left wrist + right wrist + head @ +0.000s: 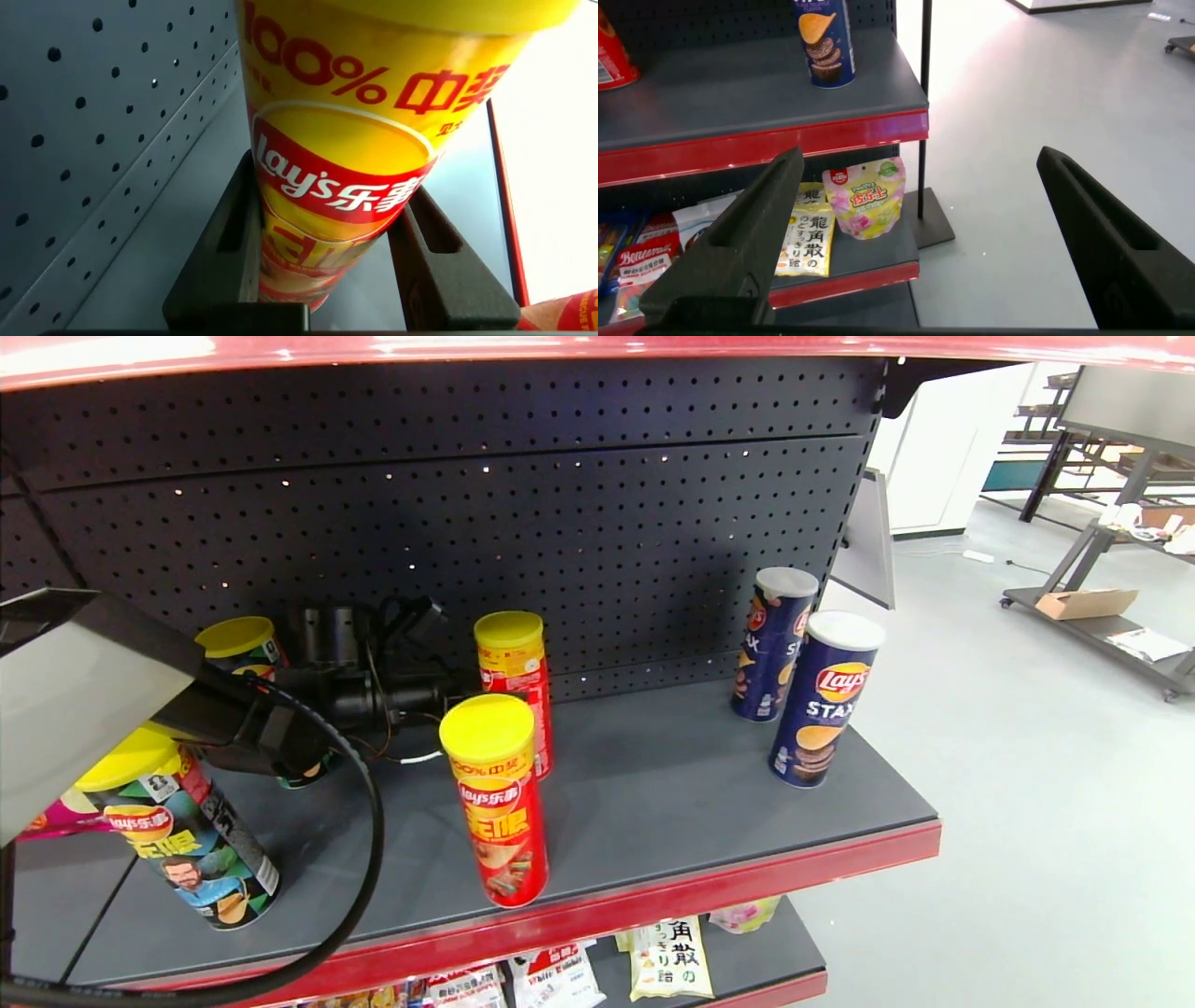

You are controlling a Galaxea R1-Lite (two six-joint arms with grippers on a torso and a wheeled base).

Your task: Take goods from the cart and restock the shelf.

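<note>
With a matching can (495, 803) standing near the shelf (672, 775) edge, the left gripper (329, 201), clamped on the red chip can (512, 663) behind it, would best part its fingers fully and back out level, brushing neither. That held can stood upright, slim with a yellow lid, just before the pegboard (560, 523); the right gripper (922, 159) hung with fingers wide apart

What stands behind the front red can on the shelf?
A second red can, held in the left pincer, stands behind the front red can, before the pegboard. The front can covers part of its lower half.
</note>
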